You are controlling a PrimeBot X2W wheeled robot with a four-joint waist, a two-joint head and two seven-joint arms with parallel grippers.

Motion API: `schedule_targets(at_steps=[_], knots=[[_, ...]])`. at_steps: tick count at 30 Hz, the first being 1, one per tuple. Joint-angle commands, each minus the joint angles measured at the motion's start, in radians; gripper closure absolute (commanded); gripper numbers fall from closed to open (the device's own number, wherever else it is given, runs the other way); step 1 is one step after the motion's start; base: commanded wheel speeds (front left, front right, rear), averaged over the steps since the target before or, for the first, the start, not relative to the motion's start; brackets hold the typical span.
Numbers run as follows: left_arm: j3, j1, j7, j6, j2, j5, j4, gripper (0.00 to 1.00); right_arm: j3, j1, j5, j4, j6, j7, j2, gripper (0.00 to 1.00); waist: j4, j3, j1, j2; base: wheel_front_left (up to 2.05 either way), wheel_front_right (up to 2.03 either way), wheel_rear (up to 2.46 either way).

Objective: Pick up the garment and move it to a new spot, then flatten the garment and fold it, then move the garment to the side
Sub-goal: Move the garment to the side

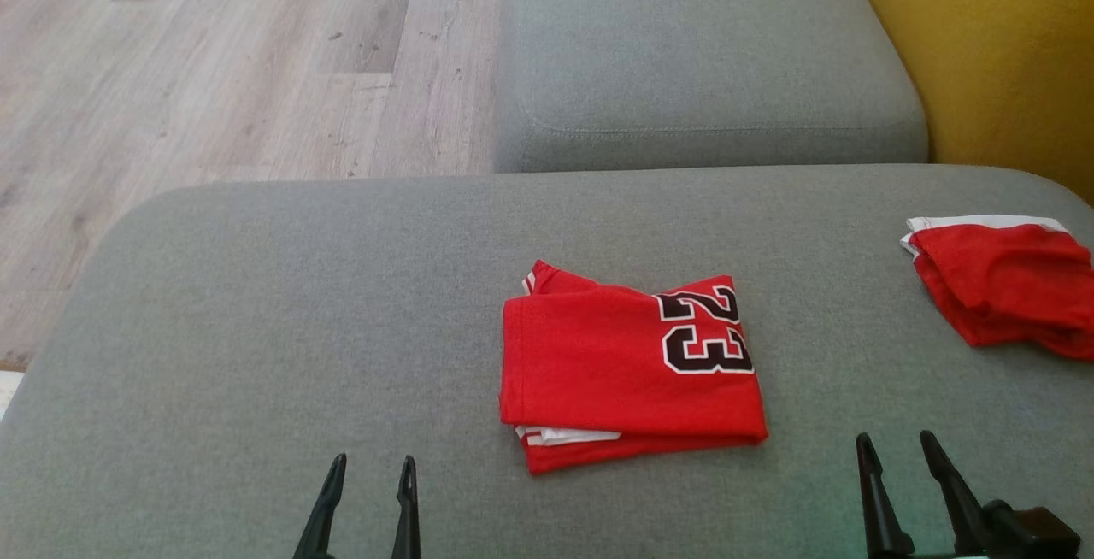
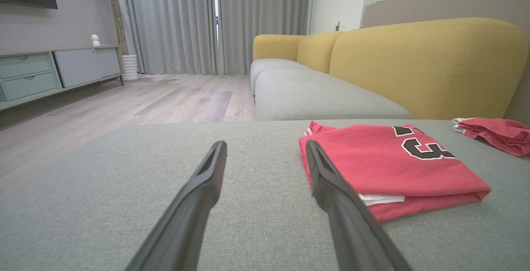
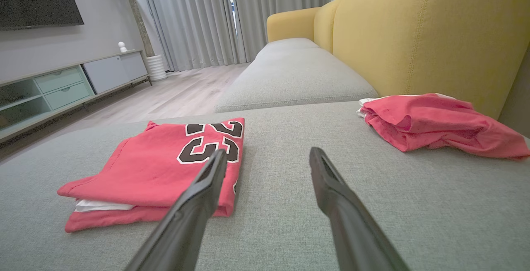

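A red garment (image 1: 628, 367) with a black "23" lies folded into a neat rectangle in the middle of the grey cushion (image 1: 256, 328); it also lies right of my fingers in the left wrist view (image 2: 389, 167) and left of them in the right wrist view (image 3: 165, 167). My left gripper (image 1: 373, 462) is open near the cushion's front edge, left of the garment and apart from it. My right gripper (image 1: 896, 441) is open at the front right, also clear of the garment. Nothing sits between either pair of fingers.
A second red garment (image 1: 1004, 281) with a white band lies crumpled at the cushion's right edge. Another grey seat cushion (image 1: 701, 63) lies beyond, with the yellow sofa back (image 1: 1000, 46) on the right. Wooden floor (image 1: 214, 63) spreads to the left.
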Motion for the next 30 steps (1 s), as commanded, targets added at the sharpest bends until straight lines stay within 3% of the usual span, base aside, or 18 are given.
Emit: schedule_targets(at_steps=[1, 13, 21, 30], knots=[[0.036, -0.037, -0.010, -0.005, -0.012, 0.007, -0.029, 0.00, 0.022, -0.024, -0.008, -0.029, -0.001, -0.013, -0.009, 0.00, 0.001, 0.003, 0.0000, 0.0000, 0.00, 0.00, 0.00], [0.045, -0.048, -0.010, -0.011, -0.029, 0.010, -0.041, 0.00, 0.034, -0.056, 0.009, -0.028, -0.001, -0.013, -0.021, 0.00, 0.017, 0.075, 0.0000, 0.0000, 0.00, 0.00, 0.00], [0.033, -0.086, -0.010, -0.010, -0.039, 0.011, -0.053, 0.00, 0.093, -0.210, 0.076, 0.055, -0.001, -0.006, -0.075, 0.00, 0.036, 0.196, 0.0000, 0.0000, 0.00, 0.00, 0.00], [0.010, -0.185, -0.010, -0.015, -0.044, 0.016, -0.046, 0.00, 0.198, -0.478, 0.317, 0.187, -0.001, 0.221, -0.115, 0.00, 0.052, 0.330, 0.0000, 0.0000, 0.00, 0.00, 0.00]])
